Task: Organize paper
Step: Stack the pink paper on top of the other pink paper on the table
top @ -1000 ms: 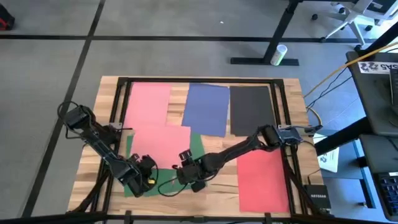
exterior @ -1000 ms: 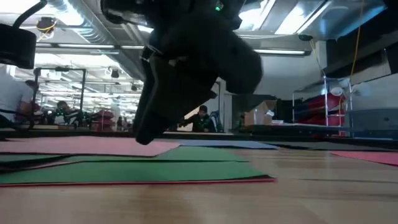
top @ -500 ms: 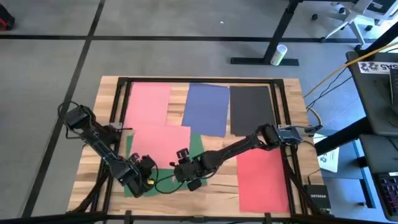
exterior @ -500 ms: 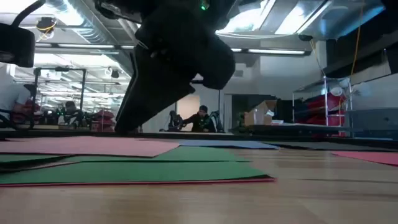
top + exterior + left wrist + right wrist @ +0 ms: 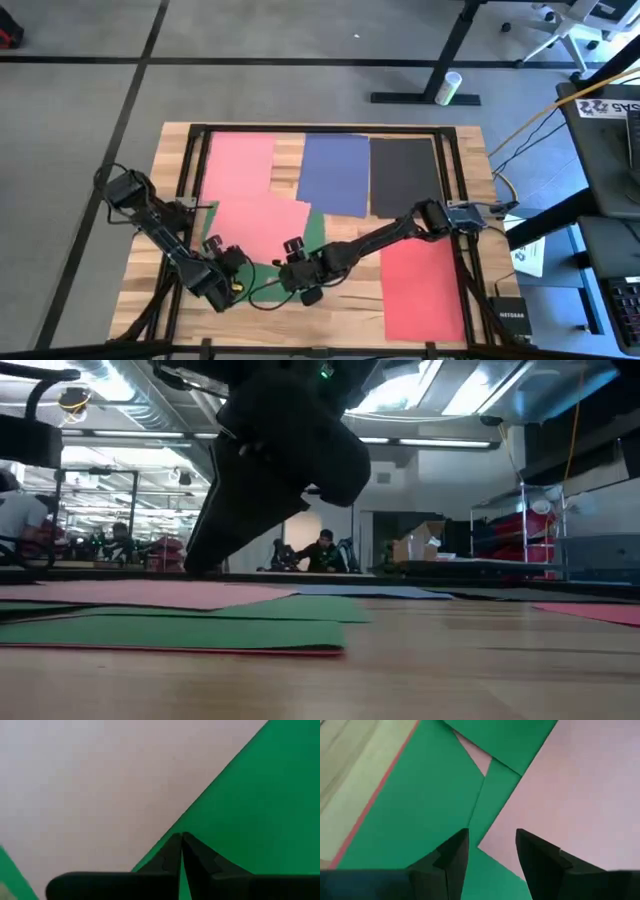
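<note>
Several thin, floppy paper sheets (image 5: 262, 222) overlap under our right gripper (image 5: 296, 276), its fingers parted and empty; the left gripper (image 5: 222, 283) alongside is pinched closed. We judge an exposed edge the best hold.

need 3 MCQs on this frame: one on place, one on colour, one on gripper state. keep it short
1. Where does the black sheet lie?
A. far right of the table, beside the blue sheet
B. near left corner
C. under the green sheets

2. What colour are the sheets under both grippers?
A. blue
B. green
C. black

3. How do the right gripper's fingers stand?
A. shut tight
B. apart, with nothing between them
C. clamped on a red sheet

Answers:
1 A: the high view shows it next to the blue one at the far edge.
2 B: the green sheets sit below the left gripper and the right one.
3 B: the right wrist view shows a gap between the fingers over green and pink paper.
</note>
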You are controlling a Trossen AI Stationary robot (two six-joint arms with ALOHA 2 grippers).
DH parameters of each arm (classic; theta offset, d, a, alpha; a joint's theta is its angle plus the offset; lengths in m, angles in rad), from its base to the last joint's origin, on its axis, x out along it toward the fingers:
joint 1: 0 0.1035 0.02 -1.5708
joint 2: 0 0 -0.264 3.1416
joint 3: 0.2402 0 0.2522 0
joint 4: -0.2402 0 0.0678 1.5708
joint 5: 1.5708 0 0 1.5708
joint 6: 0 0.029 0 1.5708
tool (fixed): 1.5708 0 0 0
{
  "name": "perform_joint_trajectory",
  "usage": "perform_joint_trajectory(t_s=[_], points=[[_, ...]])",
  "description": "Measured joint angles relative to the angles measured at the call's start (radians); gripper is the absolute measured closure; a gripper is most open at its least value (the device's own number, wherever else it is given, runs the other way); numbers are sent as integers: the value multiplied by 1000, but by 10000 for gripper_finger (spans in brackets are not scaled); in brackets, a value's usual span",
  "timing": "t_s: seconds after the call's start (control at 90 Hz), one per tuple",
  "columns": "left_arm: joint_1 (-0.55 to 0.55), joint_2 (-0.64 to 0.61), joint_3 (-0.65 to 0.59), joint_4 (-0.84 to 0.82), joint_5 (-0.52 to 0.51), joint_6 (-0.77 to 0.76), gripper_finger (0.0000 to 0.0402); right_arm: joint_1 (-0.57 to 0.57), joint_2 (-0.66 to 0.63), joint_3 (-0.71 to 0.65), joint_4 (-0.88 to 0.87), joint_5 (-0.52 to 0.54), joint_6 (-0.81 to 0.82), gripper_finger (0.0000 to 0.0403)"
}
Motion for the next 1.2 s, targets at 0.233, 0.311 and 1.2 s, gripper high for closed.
perform_joint_trajectory(t_s=[0.233, 0.311, 1.2], points=[[0, 0, 0, 88, 1, 91, 401, 0, 0, 0, -1, -20, -6, 249], [6, -3, 1, 129, 20, 212, 402, 0, 0, -6, -2, -24, -30, 249], [26, -6, -46, 197, 60, 222, 401, 0, 2, -123, 106, 192, -83, 249]])
